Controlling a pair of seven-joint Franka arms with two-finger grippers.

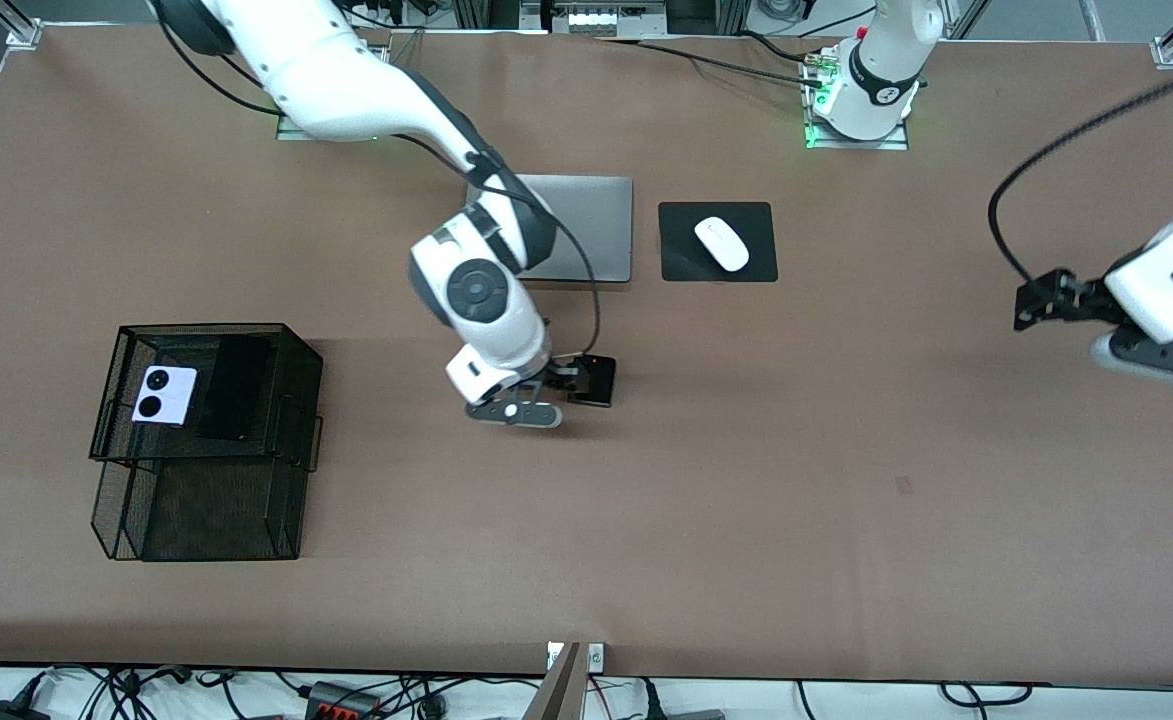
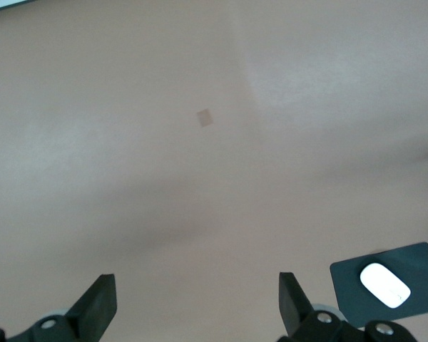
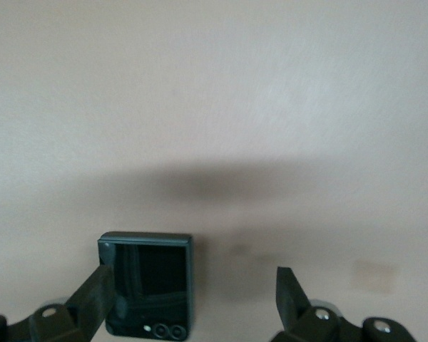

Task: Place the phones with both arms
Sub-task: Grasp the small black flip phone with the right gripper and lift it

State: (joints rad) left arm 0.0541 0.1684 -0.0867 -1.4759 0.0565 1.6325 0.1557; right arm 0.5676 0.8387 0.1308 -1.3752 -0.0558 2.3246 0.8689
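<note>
A small squarish black phone [image 1: 599, 381] lies flat on the table in the middle; in the right wrist view [image 3: 148, 283] it shows two small round lenses. My right gripper [image 1: 571, 383] [image 3: 192, 298] is open just over it, with one finger [image 3: 93, 293] at the phone's edge and the rest of the gap over bare table. The lilac-white phone [image 1: 165, 395] and the long slim black phone [image 1: 234, 388] lie side by side in a black mesh basket [image 1: 296, 350]. My left gripper [image 1: 1034, 300] [image 2: 196, 305] is open and empty, up over bare table at the left arm's end.
A closed silver laptop [image 1: 591, 225] lies partly under the right arm. Beside it a white mouse [image 1: 722, 243] [image 2: 385, 285] sits on a black mouse pad [image 1: 681, 262] [image 2: 417, 260]. A second mesh tier [image 1: 201, 510] juts out nearer the front camera.
</note>
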